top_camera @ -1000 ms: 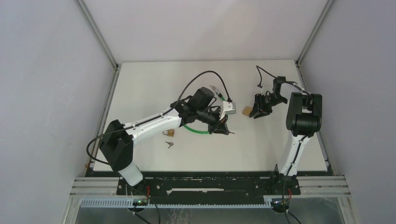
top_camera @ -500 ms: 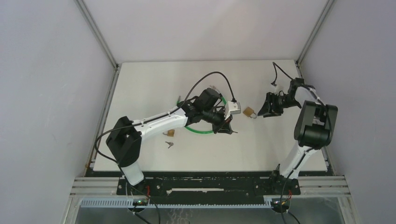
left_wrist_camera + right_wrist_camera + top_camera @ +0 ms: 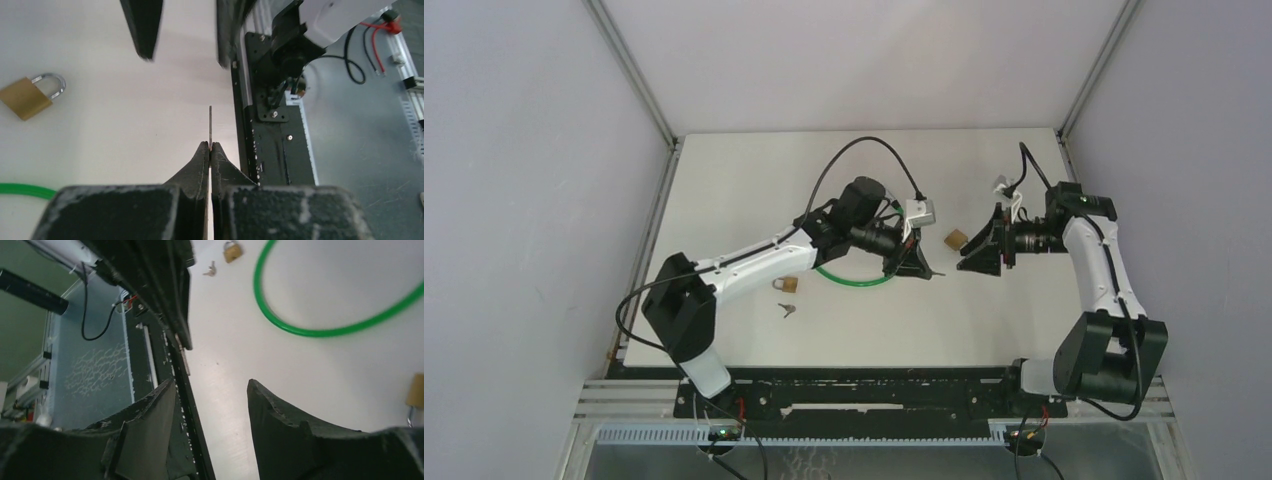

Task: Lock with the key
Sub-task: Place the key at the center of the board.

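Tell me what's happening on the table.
The left gripper is shut on a key, blade sticking out. The right gripper is open and empty, facing it. A padlock lies on the table by their tips, held by neither, so the key is not in yet. A second padlock lies further left.

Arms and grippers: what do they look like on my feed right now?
The left arm and right arm have white links with black joint housings. A black cable loops above the left wrist. The left gripper and right gripper have black, tapered fingers.
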You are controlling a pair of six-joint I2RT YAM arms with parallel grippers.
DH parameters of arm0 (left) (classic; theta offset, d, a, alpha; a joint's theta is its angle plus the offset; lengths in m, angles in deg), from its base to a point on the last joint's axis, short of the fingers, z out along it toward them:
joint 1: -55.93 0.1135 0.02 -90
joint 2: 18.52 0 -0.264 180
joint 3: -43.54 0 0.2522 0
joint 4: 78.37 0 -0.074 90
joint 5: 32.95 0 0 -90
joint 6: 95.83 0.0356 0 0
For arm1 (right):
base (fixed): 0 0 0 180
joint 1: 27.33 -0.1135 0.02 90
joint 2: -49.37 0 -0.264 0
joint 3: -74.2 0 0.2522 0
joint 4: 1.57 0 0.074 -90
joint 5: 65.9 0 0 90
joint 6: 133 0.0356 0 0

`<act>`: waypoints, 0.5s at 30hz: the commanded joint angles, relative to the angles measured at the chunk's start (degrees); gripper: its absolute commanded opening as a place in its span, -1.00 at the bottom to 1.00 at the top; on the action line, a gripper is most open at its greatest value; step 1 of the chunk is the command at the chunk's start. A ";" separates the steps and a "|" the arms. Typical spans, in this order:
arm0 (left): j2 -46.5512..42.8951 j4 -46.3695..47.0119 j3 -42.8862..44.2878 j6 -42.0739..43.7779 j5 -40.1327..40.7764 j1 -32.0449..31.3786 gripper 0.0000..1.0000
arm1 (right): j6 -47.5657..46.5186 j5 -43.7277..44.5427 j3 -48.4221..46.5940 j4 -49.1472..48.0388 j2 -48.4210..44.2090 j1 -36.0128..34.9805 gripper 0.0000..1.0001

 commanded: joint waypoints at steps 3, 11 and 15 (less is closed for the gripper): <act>-5.22 6.76 -1.50 -4.95 -5.89 1.54 -0.97 | 4.72 -3.80 3.96 -8.39 -7.10 -7.81 0.16; -6.86 7.69 -3.66 -5.17 -6.02 1.77 -0.97 | 29.22 7.31 11.96 -34.18 -18.45 -16.87 -0.01; -7.18 7.69 -4.38 -4.93 -6.25 1.77 -0.96 | 30.80 8.96 11.92 -36.12 -18.82 -18.13 -0.03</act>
